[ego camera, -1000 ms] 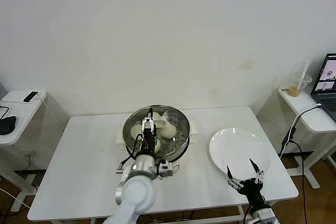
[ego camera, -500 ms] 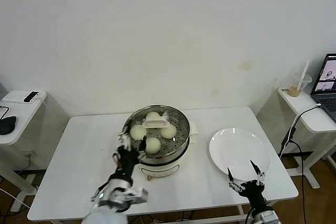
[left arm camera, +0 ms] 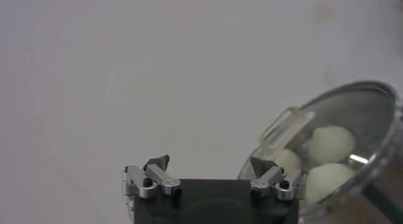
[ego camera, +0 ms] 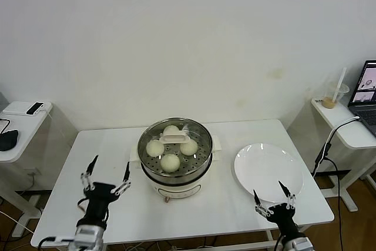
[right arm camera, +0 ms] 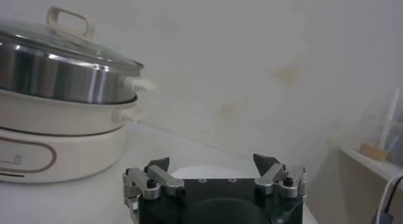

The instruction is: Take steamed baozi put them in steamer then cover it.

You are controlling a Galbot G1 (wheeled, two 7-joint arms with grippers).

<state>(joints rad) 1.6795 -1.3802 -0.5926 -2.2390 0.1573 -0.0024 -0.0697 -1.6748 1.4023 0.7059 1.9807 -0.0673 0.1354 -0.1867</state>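
A flat round white plate [ego camera: 268, 168] rests near the right edge of the white rectangular table [ego camera: 106, 145].

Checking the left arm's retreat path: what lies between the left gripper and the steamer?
Nothing. In the head view, only bare white table separates the open left gripper from the steamer, whose cover sits on over the baozi.

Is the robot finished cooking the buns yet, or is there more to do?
It looks finished. All four baozi sit inside the steamer, and the glass cover rests on top. The white plate holds nothing. Nothing is in hand: the left gripper and right gripper wait open near the table's front edge. No step seems left.
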